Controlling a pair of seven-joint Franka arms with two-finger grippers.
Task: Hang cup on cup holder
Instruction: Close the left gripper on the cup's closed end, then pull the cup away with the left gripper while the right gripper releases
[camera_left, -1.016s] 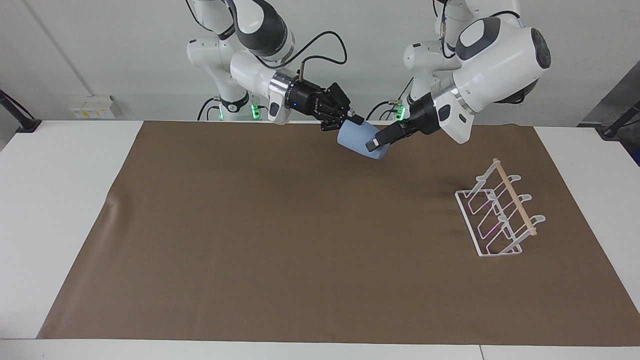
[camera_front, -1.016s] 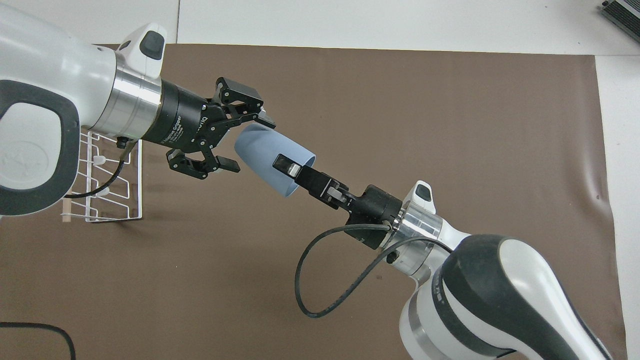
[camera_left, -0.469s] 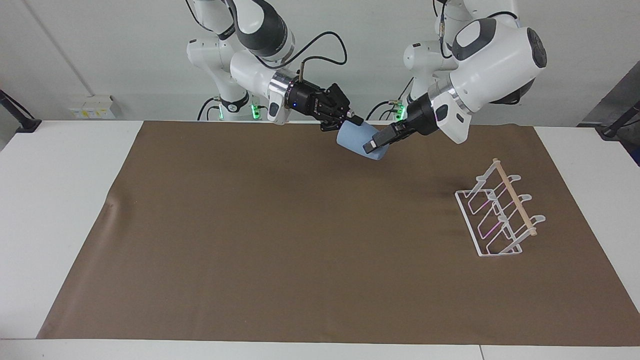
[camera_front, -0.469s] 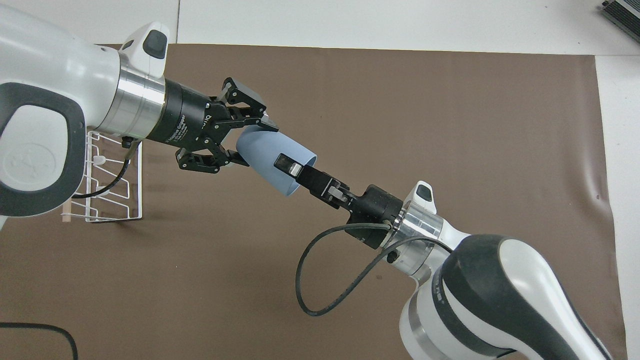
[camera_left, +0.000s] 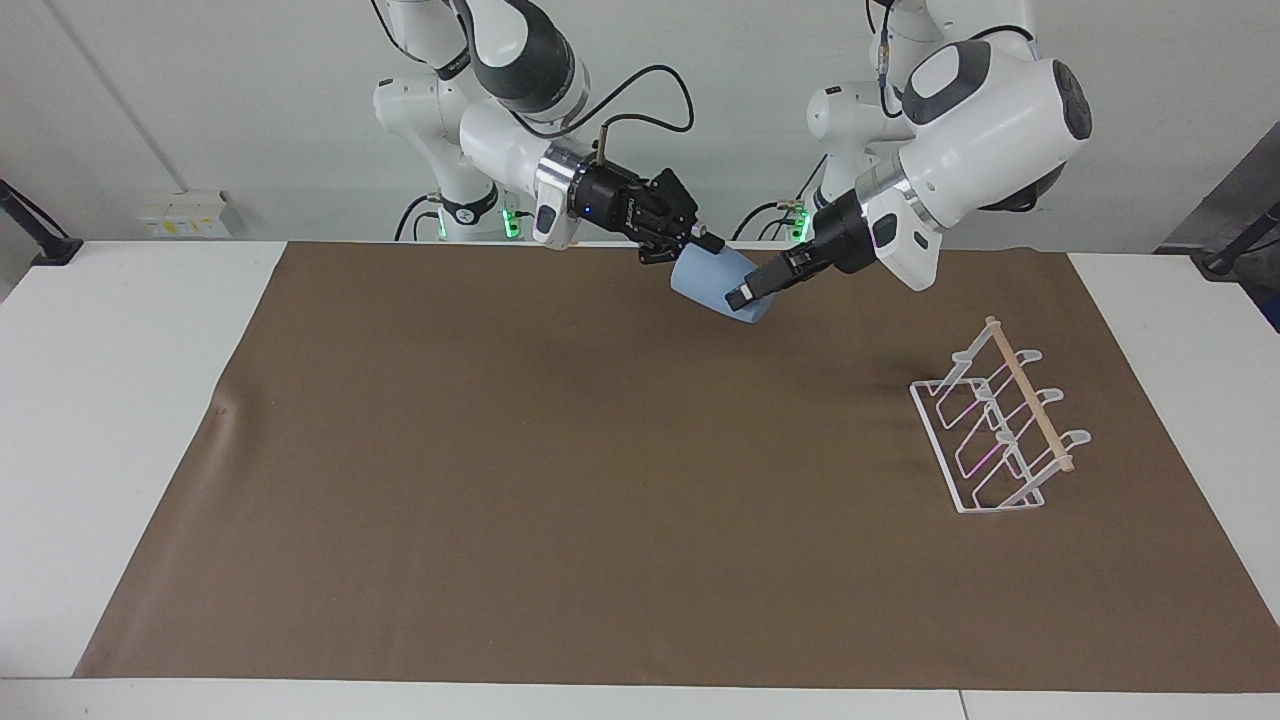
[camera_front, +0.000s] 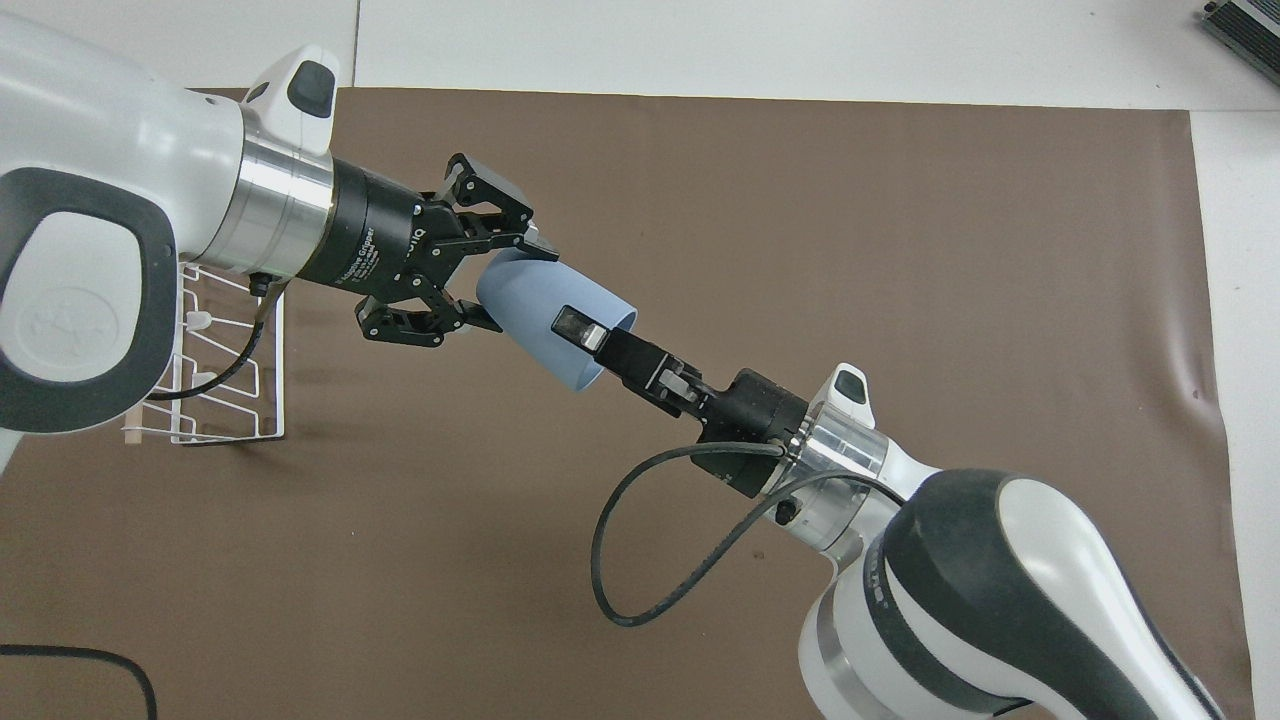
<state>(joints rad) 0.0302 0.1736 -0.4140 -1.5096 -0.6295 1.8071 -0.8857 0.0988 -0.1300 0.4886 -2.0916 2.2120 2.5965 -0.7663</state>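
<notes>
High facing camera, closer steep overhead (opposed), sharing the brown mat (camera_left: 560, 480).

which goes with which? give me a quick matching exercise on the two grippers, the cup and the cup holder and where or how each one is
1. left gripper
2. right gripper
3. cup
4. cup holder

a. standing on its base, toward the left arm's end
b. shut on the cup's rim
c. held in the air by both grippers
d. shut on the cup's narrow closed end

Pairs: 1-d, 2-b, 3-c, 4-a
</notes>
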